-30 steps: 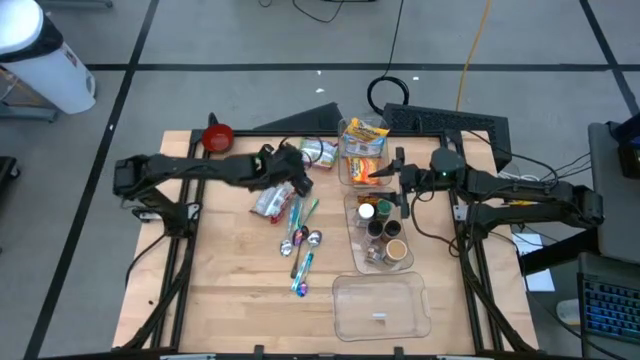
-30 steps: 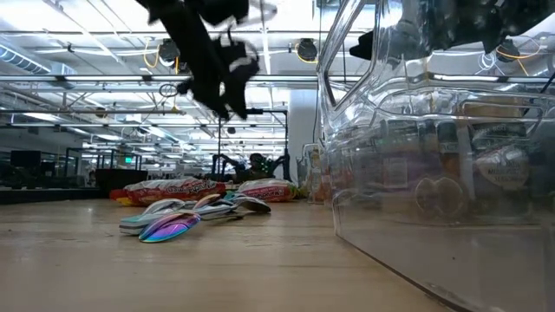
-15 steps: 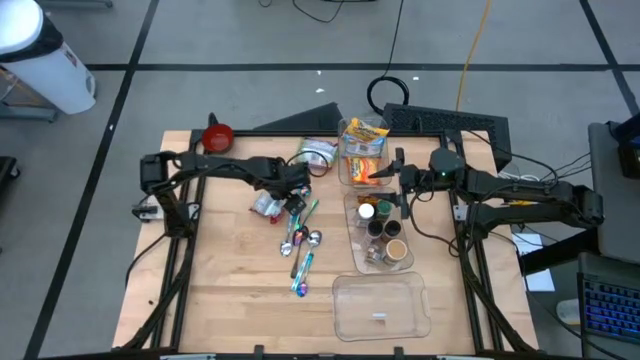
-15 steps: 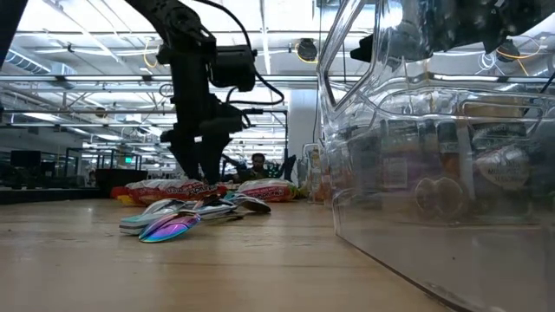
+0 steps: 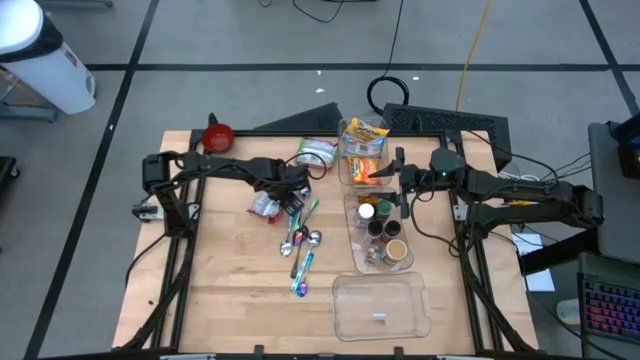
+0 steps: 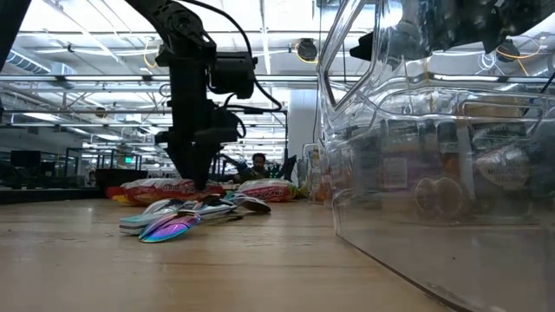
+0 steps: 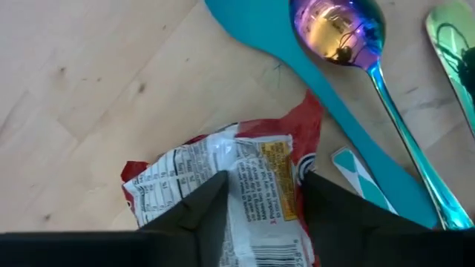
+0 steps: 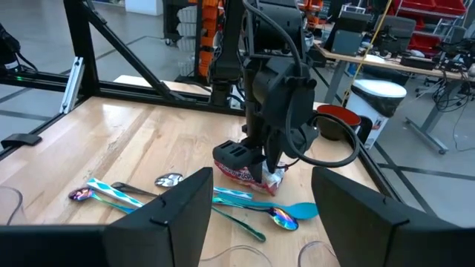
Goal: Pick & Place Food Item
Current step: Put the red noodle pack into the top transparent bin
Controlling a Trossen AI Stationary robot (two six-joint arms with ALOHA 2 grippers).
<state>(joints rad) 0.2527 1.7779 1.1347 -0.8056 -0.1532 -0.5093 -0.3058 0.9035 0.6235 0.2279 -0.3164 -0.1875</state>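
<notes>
On the left, I see my left gripper (image 5: pixel 283 197) lowered onto a red and white snack packet (image 7: pixel 245 194) lying on the wooden table (image 5: pixel 230 280) beside some spoons (image 5: pixel 303 240), its fingers pinching the packet. To the right, my right gripper (image 5: pixel 398 185) hovers spread over clear bins (image 5: pixel 382 235).

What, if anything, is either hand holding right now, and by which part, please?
The left hand is closing around the middle of the red-and-white snack packet on the table; a firm grip cannot be told. The right hand holds nothing.
</notes>
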